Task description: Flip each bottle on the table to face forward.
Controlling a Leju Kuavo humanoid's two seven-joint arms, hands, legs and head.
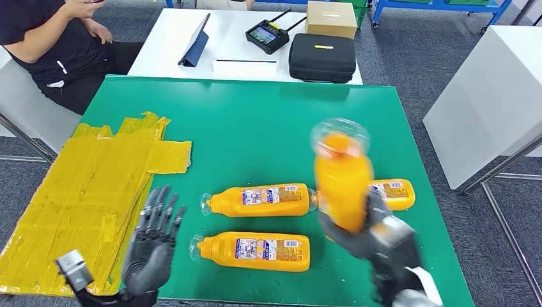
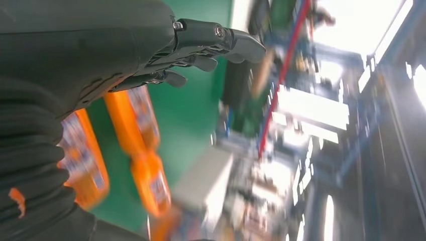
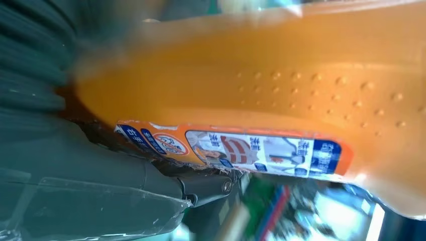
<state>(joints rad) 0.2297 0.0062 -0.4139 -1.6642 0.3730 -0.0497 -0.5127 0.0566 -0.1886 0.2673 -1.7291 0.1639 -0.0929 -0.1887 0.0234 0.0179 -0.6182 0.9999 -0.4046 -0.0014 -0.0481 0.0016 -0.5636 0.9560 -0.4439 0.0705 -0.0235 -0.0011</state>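
Note:
My right hand grips an orange bottle and holds it up off the green table, clear cap end away from me; up close the bottle shows its label edge. Three more orange bottles lie on their sides: one in the middle, one nearer me, and one to the right, partly behind the held bottle. My left hand hovers open, fingers spread, left of the near bottle. In the left wrist view the fingers are spread above three blurred bottles.
Yellow taped sheets cover the table's left side. A person sits at the far left. Behind stands a white table with a tablet, a controller, a black case and a cardboard box. A white cabinet is at right.

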